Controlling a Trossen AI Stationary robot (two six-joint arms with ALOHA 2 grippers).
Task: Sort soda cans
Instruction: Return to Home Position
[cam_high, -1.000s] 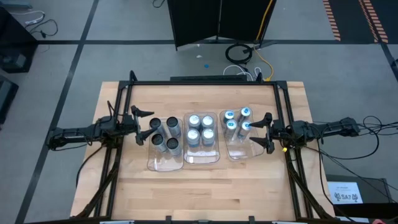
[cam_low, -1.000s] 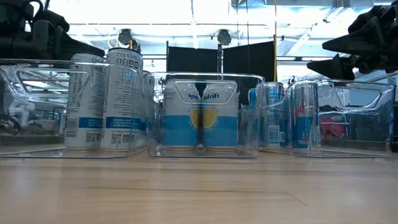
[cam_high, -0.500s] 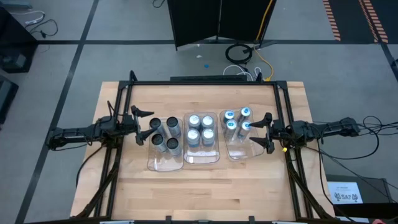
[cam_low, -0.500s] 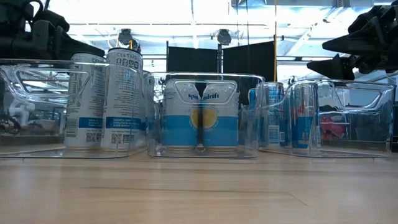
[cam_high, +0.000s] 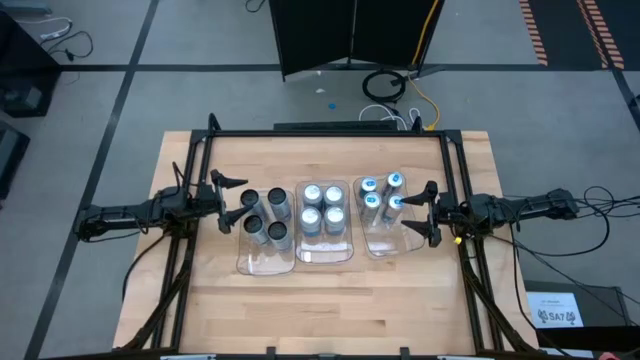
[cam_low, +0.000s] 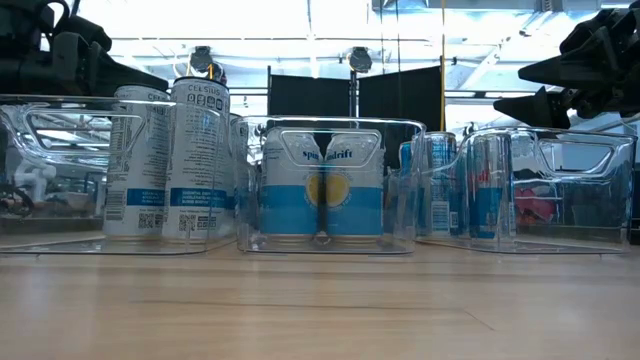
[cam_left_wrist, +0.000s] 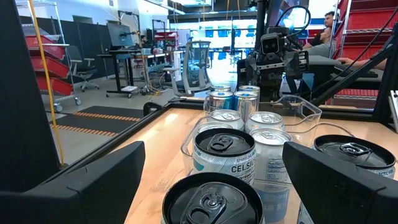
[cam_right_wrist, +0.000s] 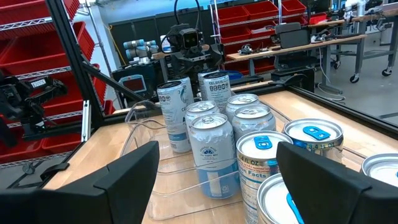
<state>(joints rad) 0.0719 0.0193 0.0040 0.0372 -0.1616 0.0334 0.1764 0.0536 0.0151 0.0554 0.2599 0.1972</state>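
Table (cam_high: 330, 310) fills mid-frame. At centre, side by side: left tray (cam_high: 262, 262), middle tray (cam_high: 325, 255), right tray (cam_high: 385, 245). Left gripper (cam_high: 238, 200) left of them, right gripper (cam_high: 426, 212) right of them; both jaws spread, empty. Upright: dark-topped cans (cam_high: 277, 199) left tray, silver cans (cam_high: 311, 215) middle, blue-topped cans (cam_high: 372, 202) right.

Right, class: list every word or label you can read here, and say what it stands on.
"CELSIUS": dark-topped can, left tray.
"Spi...drift", middle letters hidden: blue-banded can, middle tray.
"FL OZ": blue-topped can.
"SA7": floor sign.
The fine print is too small to read.
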